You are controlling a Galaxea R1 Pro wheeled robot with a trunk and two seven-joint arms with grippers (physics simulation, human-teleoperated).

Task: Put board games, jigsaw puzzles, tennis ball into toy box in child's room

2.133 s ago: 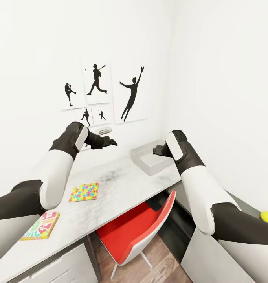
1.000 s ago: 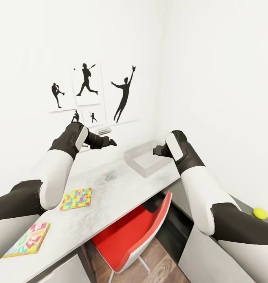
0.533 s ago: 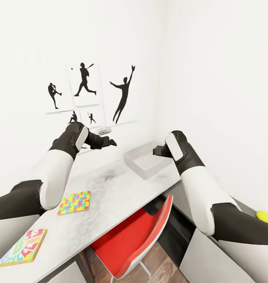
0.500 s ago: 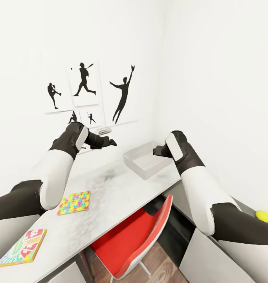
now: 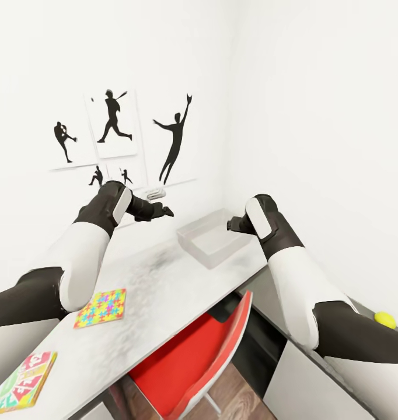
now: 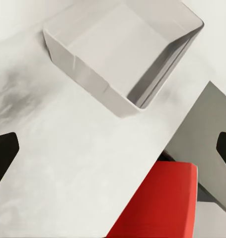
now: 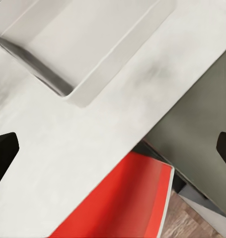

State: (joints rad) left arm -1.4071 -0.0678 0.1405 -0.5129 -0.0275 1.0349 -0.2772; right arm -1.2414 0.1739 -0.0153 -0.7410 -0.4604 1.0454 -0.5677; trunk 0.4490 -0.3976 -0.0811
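The grey toy box [image 5: 208, 242] stands empty at the far end of the pale table [image 5: 164, 286], near the wall corner. One jigsaw puzzle [image 5: 101, 308] lies flat on the table's near left part, and a white-green-red board game [image 5: 21, 379] lies closer still at the left edge. A yellow tennis ball [image 5: 385, 319] rests on the lower grey section at the far right. My left gripper [image 5: 163, 211] and right gripper [image 5: 230, 224] hover above the table on either side of the toy box. Both are open and empty. The toy box [image 6: 122, 54] [image 7: 88, 39] shows beyond each gripper [image 6: 113, 151] [image 7: 113, 151].
A red chair [image 5: 193, 356] is tucked under the table's front edge, above a wood-plank floor. Black baseball silhouette pictures [image 5: 111, 128] hang on the white wall behind the table. The dark grey lower section [image 6: 202, 129] [image 7: 202, 124] joins the table on the right.
The whole picture has slid left and slightly down, so the camera has moved. Both arms keep the same pose in the view, and nothing on the table has moved.
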